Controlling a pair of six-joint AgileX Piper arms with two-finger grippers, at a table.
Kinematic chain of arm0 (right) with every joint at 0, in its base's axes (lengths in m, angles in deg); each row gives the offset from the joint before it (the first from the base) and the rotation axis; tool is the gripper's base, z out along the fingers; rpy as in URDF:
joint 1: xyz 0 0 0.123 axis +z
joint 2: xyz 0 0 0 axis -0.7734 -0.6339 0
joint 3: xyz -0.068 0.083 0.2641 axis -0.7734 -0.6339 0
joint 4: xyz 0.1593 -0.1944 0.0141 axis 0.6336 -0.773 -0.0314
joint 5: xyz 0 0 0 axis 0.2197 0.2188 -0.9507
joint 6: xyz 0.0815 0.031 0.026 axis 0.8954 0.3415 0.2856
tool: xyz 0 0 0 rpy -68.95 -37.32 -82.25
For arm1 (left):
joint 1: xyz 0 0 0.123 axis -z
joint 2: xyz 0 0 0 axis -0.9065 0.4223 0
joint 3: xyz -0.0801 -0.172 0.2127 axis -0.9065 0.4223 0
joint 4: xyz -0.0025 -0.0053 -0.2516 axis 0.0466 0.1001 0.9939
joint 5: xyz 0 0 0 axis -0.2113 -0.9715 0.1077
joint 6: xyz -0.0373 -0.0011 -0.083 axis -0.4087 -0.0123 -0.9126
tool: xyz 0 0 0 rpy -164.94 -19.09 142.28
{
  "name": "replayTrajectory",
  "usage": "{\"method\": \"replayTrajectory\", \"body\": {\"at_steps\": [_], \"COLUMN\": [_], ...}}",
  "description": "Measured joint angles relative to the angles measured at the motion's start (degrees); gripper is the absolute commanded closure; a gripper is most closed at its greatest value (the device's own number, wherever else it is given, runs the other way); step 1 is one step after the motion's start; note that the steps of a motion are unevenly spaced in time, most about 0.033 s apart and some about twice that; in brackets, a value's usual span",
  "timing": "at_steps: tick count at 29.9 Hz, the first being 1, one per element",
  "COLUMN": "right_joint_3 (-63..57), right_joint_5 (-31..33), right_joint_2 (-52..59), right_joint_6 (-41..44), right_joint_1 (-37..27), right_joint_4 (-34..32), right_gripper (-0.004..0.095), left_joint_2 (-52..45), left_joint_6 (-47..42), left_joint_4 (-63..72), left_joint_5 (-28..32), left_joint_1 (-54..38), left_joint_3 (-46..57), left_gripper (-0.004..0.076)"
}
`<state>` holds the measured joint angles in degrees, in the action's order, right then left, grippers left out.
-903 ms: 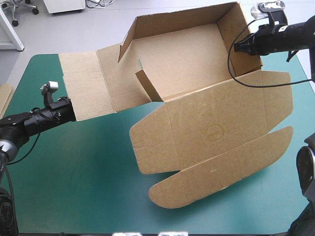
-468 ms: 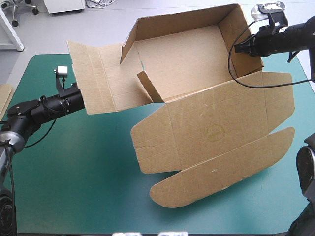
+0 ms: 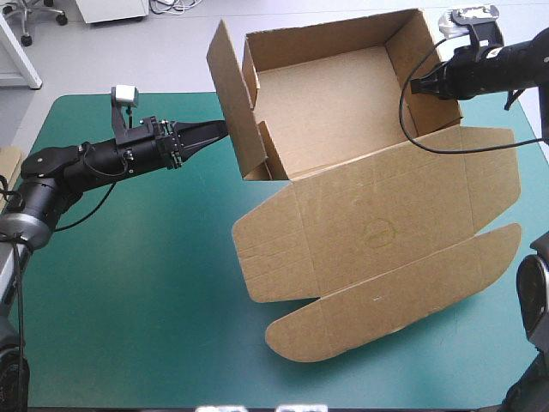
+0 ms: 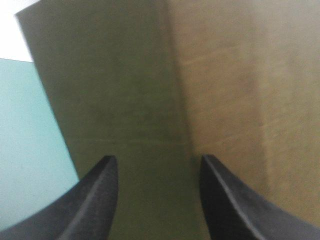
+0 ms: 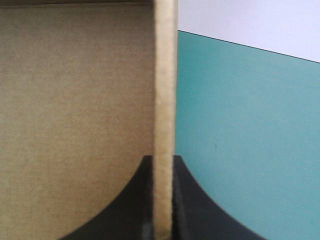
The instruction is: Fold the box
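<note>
Where the teal-green table point(image 3: 146, 292) meets its far edge, one brown box point(image 3: 377, 232) shows as an open tray with its lid flat; the tray is held by the right gripper up off the table at the far side, its long axis running across the table from left to right, the right end skewed slightly away; the lid extends from the tray's near wall toward the near right corner, so the sheet as a whole points from far to near. Count on the lid: one main panel, two side flaps, one long round-ended flap point(image 3: 395, 296) at its near edge, all flat on the cover. Grippers: two. The left gripper point(image 3: 214, 129) reaches in from the left with its tip at the outer face of the upright left wall flap point(image 3: 230, 94); its wrist view shows the black fingers point(image 4: 97, 200) standing apart with nothing between them and brown board filling the view ahead; whether they touch the board cannot be told. The right gripper point(image 3: 419, 86) is at the tray's right wall point(image 3: 403, 47); its wrist view shows the fingers point(image 5: 192, 200) pinched on that wall, the pale cut edge rising between them. One edge of further board point(image 3: 7, 165) shows at the table's left edge.
</note>
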<state>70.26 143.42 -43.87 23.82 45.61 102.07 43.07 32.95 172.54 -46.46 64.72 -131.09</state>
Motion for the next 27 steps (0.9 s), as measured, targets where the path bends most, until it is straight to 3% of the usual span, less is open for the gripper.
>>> {"method": "replayTrajectory", "body": {"at_steps": [5, 11, 27], "right_joint_3": [-0.2, -0.4, -0.5], "right_joint_5": [0.0, 0.0, 0.2], "right_joint_2": [0.0, 0.0, -1.4], "right_joint_6": [0.0, 0.2, 6.8], "right_joint_1": [0.0, 0.0, 8.4], "right_joint_4": [-0.6, -0.7, -9.0], "right_gripper": [0.0926, 0.0926, 0.0926], "left_joint_2": [0.0, 0.0, 0.2], "left_joint_6": [-2.4, -3.3, -6.1], "left_joint_4": [0.3, 0.4, -7.1], "left_joint_5": [1.5, 2.2, 5.6], "left_joint_1": [1.2, 3.0, 3.2], "left_joint_3": [-2.2, -2.3, -3.7], "left_gripper": [0.0345, 0.0233, 0.0229]}}
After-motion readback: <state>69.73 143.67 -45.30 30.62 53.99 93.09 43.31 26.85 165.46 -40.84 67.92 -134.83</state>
